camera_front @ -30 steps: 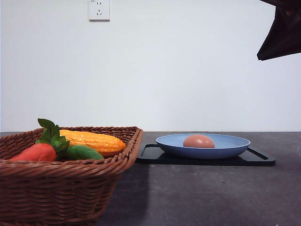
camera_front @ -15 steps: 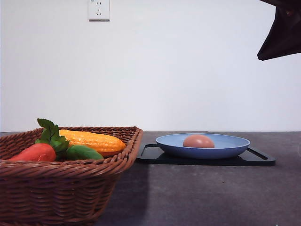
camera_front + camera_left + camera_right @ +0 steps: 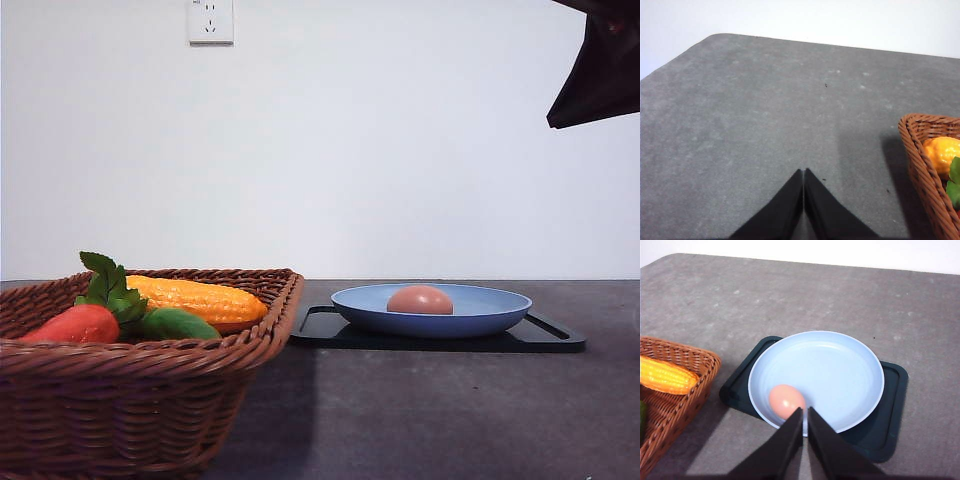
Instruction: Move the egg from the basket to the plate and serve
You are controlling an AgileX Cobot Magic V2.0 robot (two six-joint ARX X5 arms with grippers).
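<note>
From my station I count one grey table (image 3: 450, 420), one woven wicker basket (image 3: 130, 400), one black tray (image 3: 890, 405), one light blue plate (image 3: 840, 365), one ear of corn (image 3: 195, 298), one red-orange vegetable with green leaves (image 3: 80, 323), one further green item (image 3: 178, 324) beside it that I cannot name, and one egg (image 3: 420, 299).

The basket sits at the front left of the table and holds the corn, the leafy vegetable and the green item. The tray lies just beside the basket's right side, and the plate rests on it. The egg lies in the plate, near the rim on the basket side in the right wrist view.

Against the frame half a second ago, the egg has shifted very slightly toward the basket side within the plate; basket, tray and plate sit as before.

I see the left gripper (image 3: 803, 172) over bare table with the basket's corner off to one side; its two dark fingers are pressed together at the tips and hold nothing. The right gripper (image 3: 804, 411) hangs above the plate with its jaws nearly together, only a thin slit between the fingers; nothing is between them.
</note>
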